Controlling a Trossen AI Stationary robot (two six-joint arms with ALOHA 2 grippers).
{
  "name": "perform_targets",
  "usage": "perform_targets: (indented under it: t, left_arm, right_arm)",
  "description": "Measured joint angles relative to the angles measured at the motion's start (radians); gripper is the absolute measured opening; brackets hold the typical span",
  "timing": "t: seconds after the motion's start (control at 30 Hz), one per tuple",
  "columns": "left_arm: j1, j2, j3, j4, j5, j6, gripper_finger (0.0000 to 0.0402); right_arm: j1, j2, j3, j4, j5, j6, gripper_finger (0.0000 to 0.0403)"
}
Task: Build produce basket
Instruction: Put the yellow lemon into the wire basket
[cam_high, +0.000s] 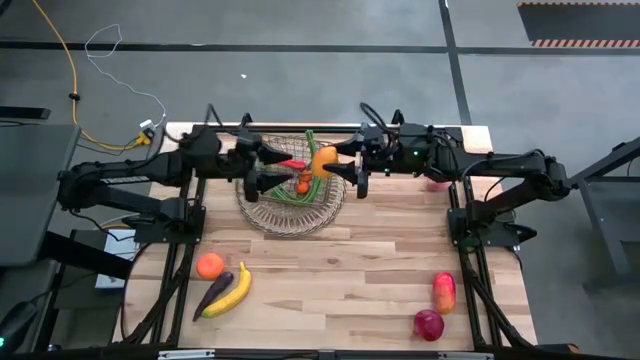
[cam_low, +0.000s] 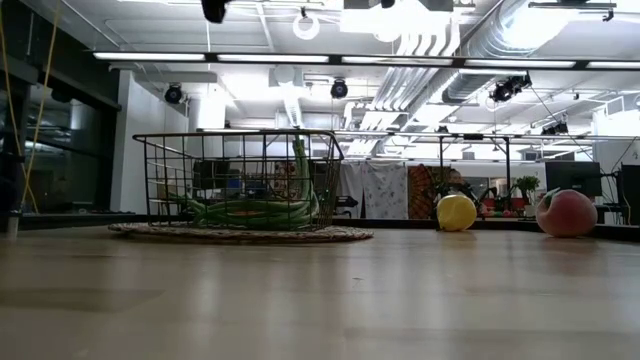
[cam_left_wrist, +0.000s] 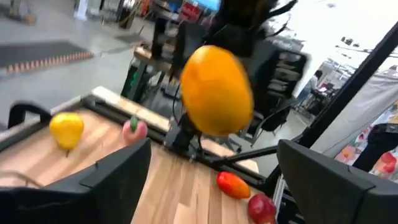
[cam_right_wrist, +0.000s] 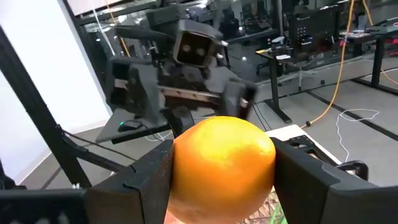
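The wire basket (cam_high: 290, 205) stands at the table's far middle on a flat woven mat (cam_low: 240, 233). Long green beans (cam_low: 250, 212), a red chilli (cam_high: 293, 163) and a small orange-red piece (cam_high: 303, 186) lie in it. My right gripper (cam_high: 340, 165) is shut on an orange fruit (cam_high: 324, 160) above the basket's far right part. My left gripper (cam_high: 262, 175) is open and empty over the basket's left part, facing the fruit, which also shows in the left wrist view (cam_left_wrist: 214, 90). Both grippers are above the low view's frame. My right gripper pinches the orange fruit between its two fingers, one on each side of its round body (cam_right_wrist: 183, 168). The fingers (cam_right_wrist: 140, 180) come level from the table's right side. The fruit is lifted clear, above the basket.
Another orange (cam_high: 209, 265), a purple eggplant (cam_high: 213, 293) and a banana (cam_high: 232, 290) lie near the front left. A red apple and a red-yellow mango lie at the front right. A lemon (cam_low: 456, 212) and a pinkish apple (cam_low: 566, 212) lie right of the basket.
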Motion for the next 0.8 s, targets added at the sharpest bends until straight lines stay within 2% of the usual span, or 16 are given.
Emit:
perform_targets:
  t: [0.13, 0.33, 0.53, 0.8]
  left_arm:
    - [0.000, 0.071, -0.001, 0.052, 0.007, -0.038, 0.0342]
    - [0.000, 0.150, 0.000, 0.177, 0.084, -0.072, 0.0342]
    - [0.000, 0.196, 0.000, 0.183, 0.126, -0.097, 0.0342]
    - [0.000, 0.223, 0.000, 0.231, 0.128, -0.097, 0.0331]
  right_arm:
    - [0.011, 0.037, 0.000, 0.040, 0.000, -0.008, 0.0221]
    - [0.017, 0.079, 0.000, 0.046, 0.000, 0.004, 0.0221]
    - [0.025, 0.080, 0.000, 0.048, -0.028, 0.027, 0.0221]
    - [0.024, 0.082, 0.000, 0.053, -0.040, 0.040, 0.0221]
